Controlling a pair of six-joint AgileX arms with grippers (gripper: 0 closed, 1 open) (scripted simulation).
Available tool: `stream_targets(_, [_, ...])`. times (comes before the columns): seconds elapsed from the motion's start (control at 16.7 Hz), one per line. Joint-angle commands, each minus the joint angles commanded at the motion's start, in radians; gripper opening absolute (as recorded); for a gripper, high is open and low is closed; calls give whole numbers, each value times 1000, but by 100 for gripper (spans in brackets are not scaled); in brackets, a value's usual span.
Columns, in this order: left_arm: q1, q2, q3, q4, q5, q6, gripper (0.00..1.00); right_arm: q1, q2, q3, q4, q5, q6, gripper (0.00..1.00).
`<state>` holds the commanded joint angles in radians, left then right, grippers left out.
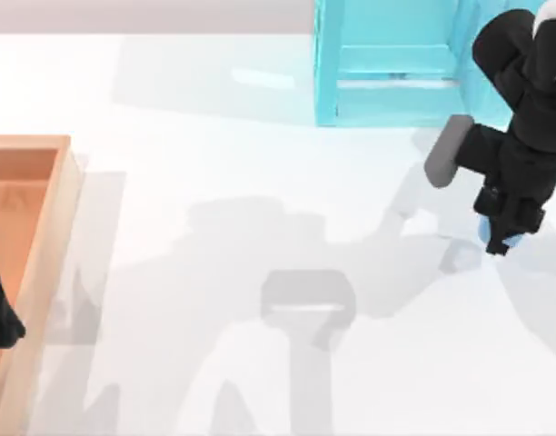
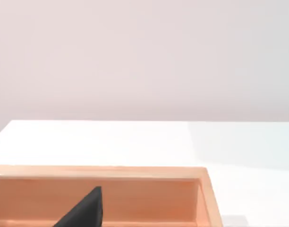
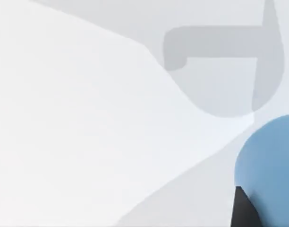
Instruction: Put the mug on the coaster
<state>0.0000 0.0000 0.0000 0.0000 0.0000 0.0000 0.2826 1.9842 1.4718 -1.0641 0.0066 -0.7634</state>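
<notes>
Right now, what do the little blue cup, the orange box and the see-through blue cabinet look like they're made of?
The mug looks like smooth matte plastic or glazed ceramic: flat blue, no shine. It sits at the right gripper.

The tray looks like pale unvarnished wood: warm orange-tan with lighter rims. The left gripper hangs over it.

The cabinet looks like tinted glass or acrylic: turquoise and see-through.

A tray lies at the tabletop's left edge, with the left gripper over it. A cabinet stands at the back right. In front of it, at the right edge, the right gripper sits at the mug.
</notes>
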Motion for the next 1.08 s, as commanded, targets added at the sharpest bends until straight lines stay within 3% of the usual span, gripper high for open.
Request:
stream_targets(0.48, [0,0,0,0,0,0,100,-391,-462,-420,-37,4,532,0])
stream_targets(0.66, [0,0,0,0,0,0,100,-454,-528,-481,-38,1,597,0])
stream_targets(1.08, [0,0,0,0,0,0,100,-454,-512,-509,3,1,590,0])
